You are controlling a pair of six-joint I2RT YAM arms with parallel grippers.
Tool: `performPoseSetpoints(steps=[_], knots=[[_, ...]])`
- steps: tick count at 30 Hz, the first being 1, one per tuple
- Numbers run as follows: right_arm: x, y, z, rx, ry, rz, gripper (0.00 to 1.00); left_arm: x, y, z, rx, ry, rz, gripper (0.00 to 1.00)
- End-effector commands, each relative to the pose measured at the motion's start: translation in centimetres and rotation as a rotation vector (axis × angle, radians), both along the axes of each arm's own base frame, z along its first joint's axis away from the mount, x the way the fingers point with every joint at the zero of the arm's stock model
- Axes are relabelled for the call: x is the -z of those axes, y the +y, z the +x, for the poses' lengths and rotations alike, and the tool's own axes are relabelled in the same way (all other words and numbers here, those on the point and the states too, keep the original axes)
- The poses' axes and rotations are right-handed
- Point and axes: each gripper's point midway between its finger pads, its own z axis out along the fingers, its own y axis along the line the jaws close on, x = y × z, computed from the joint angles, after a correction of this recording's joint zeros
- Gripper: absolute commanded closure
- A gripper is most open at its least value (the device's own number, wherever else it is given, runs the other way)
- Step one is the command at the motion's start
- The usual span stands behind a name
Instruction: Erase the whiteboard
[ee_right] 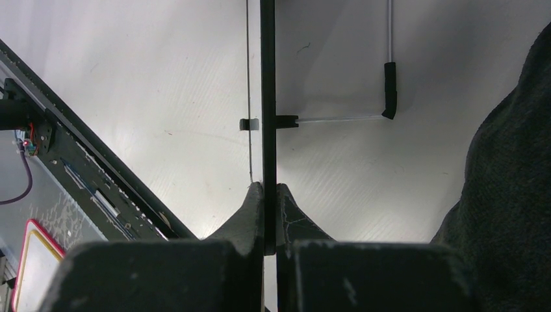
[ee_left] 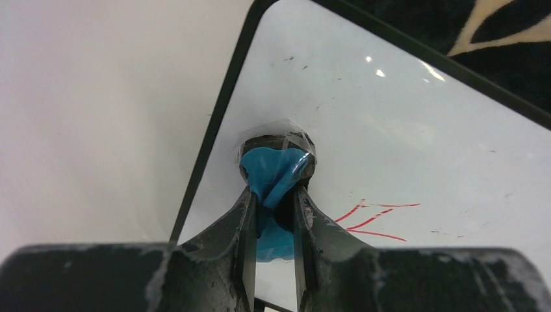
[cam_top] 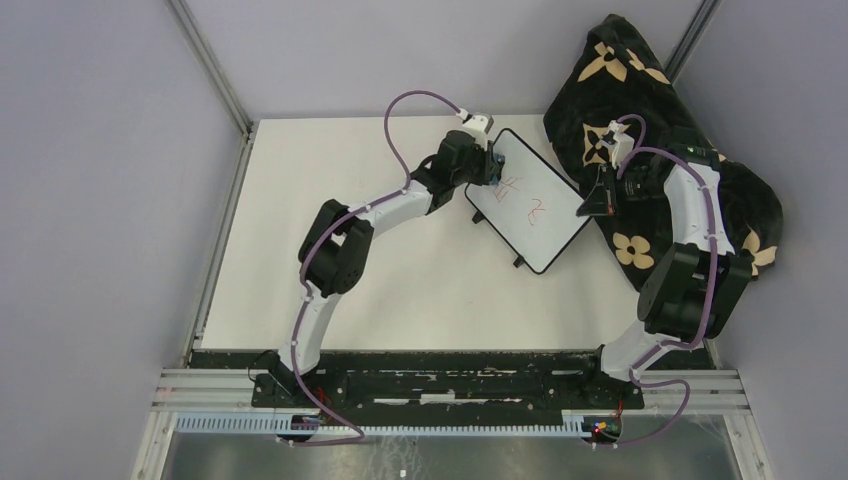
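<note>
Whiteboard point(cam_top: 528, 205) sits askew on the far right part of the white counter point(cam_top: 400, 290), its far edge just beside a black blanket point(cam_top: 640, 110) with tan flowers. The right hand point(cam_top: 592, 203) is pressed together on the board's thin black frame at its right edge; the right wrist view shows both fingers pinching the frame edge-on. The left hand point(cam_top: 494, 168) is over the board's far left corner, its fingers pinching a blue pad point(ee_left: 273, 172) whose rounded end meets the white surface close to the left frame. Red scribbles point(ee_left: 373, 220) lie just right of the pad, with more near the board's middle.
</note>
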Motion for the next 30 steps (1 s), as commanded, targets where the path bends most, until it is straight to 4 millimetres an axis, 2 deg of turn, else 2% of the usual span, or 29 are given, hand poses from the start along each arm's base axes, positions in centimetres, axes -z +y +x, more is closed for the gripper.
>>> performPoseSetpoints(steps=[1, 4, 13, 17, 25, 30], knots=[[-0.8, 0.1, -0.3, -0.035, -0.043, -0.025, 0.99, 2.7, 1.1, 0.6, -0.030, 0.041, 0.034, 0.97], [-0.7, 0.1, -0.3, -0.037, -0.040, -0.023, 0.99, 2.1, -0.3, -0.3, 0.005, 0.044, -0.001, 0.97], [-0.8, 0.3, -0.6, -0.048, -0.042, -0.019, 0.99, 0.3, -6.7, -4.8, 0.127, 0.017, -0.041, 0.97], [-0.8, 0.3, -0.6, -0.051, -0.039, -0.014, 0.99, -0.3, -8.6, -6.8, 0.169, 0.014, -0.060, 0.97], [-0.7, 0.4, -0.6, -0.056, -0.034, -0.009, 0.99, -2.4, -10.9, -10.2, 0.236, -0.012, -0.088, 0.97], [-0.7, 0.4, -0.6, -0.055, -0.033, -0.009, 1.00, -3.3, -11.0, -11.1, 0.249, -0.021, -0.109, 0.97]])
